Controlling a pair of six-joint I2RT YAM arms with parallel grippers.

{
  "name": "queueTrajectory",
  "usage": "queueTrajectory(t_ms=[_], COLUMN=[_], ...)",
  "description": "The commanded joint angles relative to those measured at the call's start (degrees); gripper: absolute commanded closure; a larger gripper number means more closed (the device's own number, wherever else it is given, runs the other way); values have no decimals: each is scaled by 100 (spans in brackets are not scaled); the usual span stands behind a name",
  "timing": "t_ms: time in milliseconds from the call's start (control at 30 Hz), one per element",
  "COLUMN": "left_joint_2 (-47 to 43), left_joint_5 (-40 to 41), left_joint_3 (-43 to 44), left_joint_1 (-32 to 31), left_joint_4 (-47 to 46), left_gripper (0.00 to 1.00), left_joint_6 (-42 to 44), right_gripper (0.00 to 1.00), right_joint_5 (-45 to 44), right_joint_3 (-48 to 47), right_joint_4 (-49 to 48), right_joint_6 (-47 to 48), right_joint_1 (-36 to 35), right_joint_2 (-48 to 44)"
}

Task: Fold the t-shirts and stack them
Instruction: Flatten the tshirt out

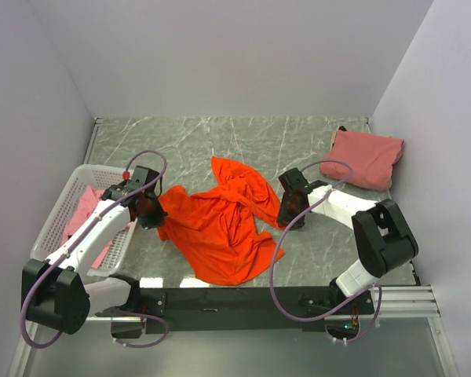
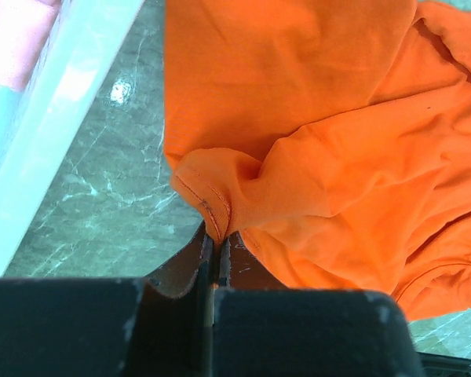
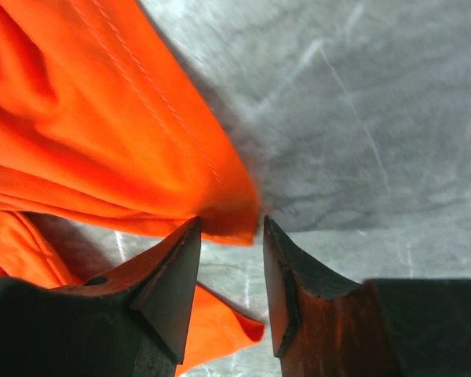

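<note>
T-shirt [image 1: 220, 232], bright orange, crumpled; stitched hem pinched in left pincer [image 2: 217, 239].

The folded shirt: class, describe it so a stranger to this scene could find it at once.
Look at the marble table, then its far right corner. The folded shirt lies there, a neat salmon-pink bundle; the orange shirt sprawls crumpled mid-table and the pink shirt sits in the basket.

Crumpled orange t-shirt [image 1: 220, 232] mid-table; folded salmon-pink t-shirt [image 1: 363, 159] far right; lighter pink t-shirt [image 1: 82, 214] left.
</note>
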State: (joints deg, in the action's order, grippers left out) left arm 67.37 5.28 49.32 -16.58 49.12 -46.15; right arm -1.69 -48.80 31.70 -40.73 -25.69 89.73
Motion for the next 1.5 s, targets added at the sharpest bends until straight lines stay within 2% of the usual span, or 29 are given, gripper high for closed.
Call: queueTrajectory(t_ms=[0, 33, 100, 133, 167, 200, 333, 467, 600, 700, 867, 933, 967, 1000, 1033, 1133, 1167, 1233, 1267, 1400, 1467], left_joint_2=[-110, -110, -102, -93, -84, -58, 240, 890, 1794, 2522, 3790, 4370, 4546, 4800, 4872, 4479, 4251, 3469, 3197, 1862, 1648], left_joint_5=[-45, -44, -53, -62, -71, -80, -220, -142, 245, 430, 913, 835, 756, 668, 389, 411, 482, 579, 640, 615, 606], left_joint_3=[69, 52, 16, -1, -10, -45, 138, 937, 2579, 3880, 5805, 6597, 6982, 7125, 7231, 6716, 6096, 5390, 4699, 3034, 2321], left_joint_1=[32, 41, 49, 58, 67, 76, 216, 260, 322, 506, 884, 989, 990, 990, 964, 719, 622, 289, 165, -310, -390], left_joint_4=[-105, -105, -131, -148, -192, -227, -447, -500, -299, -184, 219, 273, 291, 326, 343, -24, -226, -788, -912, -1396, -1309], left_gripper=[100, 100, 99, 99, 99, 99, 99, 99, 99, 99, 99, 99, 95, 72, 59, 18, 15, 13, 13, 22, 26], left_joint_6=[71, 62, 80, 80, 89, 115, 282, 598, 1124, 1388, 1618, 1706, 1758, 1837, 1855, 1969, 2004, 2127, 2136, 1874, 1637], right_gripper=[57, 59, 72, 81, 96, 100, 100, 100, 100, 100, 100, 100, 100, 100, 100, 100, 100, 100, 100, 100, 100], right_joint_5=[37, 46, 73, 73, 64, 64, -330, -639, -1094, -1263, -1474, -1448, -1361, -1325, -1299, -1167, -1123, -1017, -991, -903, -850], right_joint_3=[-86, -86, -69, -86, -86, -95, -383, -981, -1833, -2107, -1871, -1643, -1581, -1485, -1440, -1282, -1247, -1211, -1220, -1343, -1387], right_joint_4=[-393, -410, -411, -384, -358, -288, 177, 871, 1609, 1970, 2164, 2130, 2103, 2103, 2112, 2059, 2016, 1936, 1910, 1840, 1804], right_joint_6=[56, 74, 74, 65, 65, 74, 196, 408, 776, 1031, 1050, 1032, 1023, 1006, 997, 918, 900, 856, 848, 891, 900], right_joint_1=[-41, -41, -32, -41, -41, -41, -24, 431, 1013, 1425, 1769, 1866, 1875, 1875, 1875, 1866, 1875, 1875, 1875, 1875, 1875], right_joint_2=[325, 404, 457, 483, 492, 475, 151, -673, -1379, -1669, -2205, -2468, -2522, -2557, -2575, -2566, -2566, -2522, -2487, -2268, -2145])
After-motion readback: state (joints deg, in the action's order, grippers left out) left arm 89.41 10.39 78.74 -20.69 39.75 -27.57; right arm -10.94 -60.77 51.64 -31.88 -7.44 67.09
